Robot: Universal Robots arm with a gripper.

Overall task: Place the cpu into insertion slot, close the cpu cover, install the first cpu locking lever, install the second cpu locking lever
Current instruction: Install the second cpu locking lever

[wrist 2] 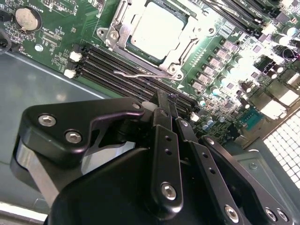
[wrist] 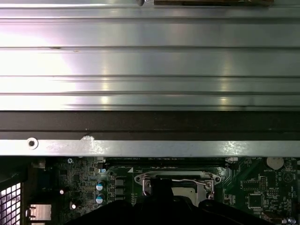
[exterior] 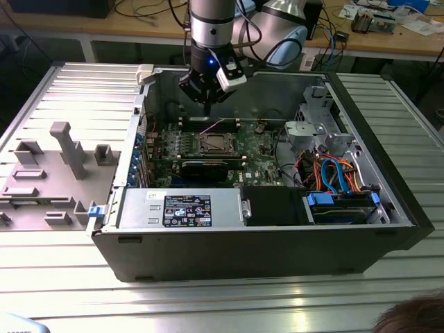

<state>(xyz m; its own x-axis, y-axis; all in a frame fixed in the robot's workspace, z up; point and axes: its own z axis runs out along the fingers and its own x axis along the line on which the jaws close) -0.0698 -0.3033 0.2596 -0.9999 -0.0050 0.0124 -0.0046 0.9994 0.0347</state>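
Note:
The cpu (wrist 2: 157,28), a dull silver square, lies in the insertion slot (exterior: 214,143) on the green board. The cpu cover (wrist 2: 185,47), a thin metal frame, lies flat around it. A thin wire locking lever (wrist 2: 138,73) slants up from the socket's corner over the memory slots. In the first wrist view the slot (wrist: 178,183) sits just past the dark gripper body. My gripper (exterior: 208,104) hangs inside the open case above the board, a little behind the slot and clear of it. Its black fingers (wrist 2: 161,122) meet at the gripper (wrist 2: 167,101) tip, shut on nothing.
Black memory slots (wrist 2: 117,65) lie between gripper and socket. A long black card (exterior: 205,166), a power supply (exterior: 184,208) and a drive cage with orange and blue cables (exterior: 340,180) crowd the case. A grey fixture tray (exterior: 55,166) sits at the exterior view's left.

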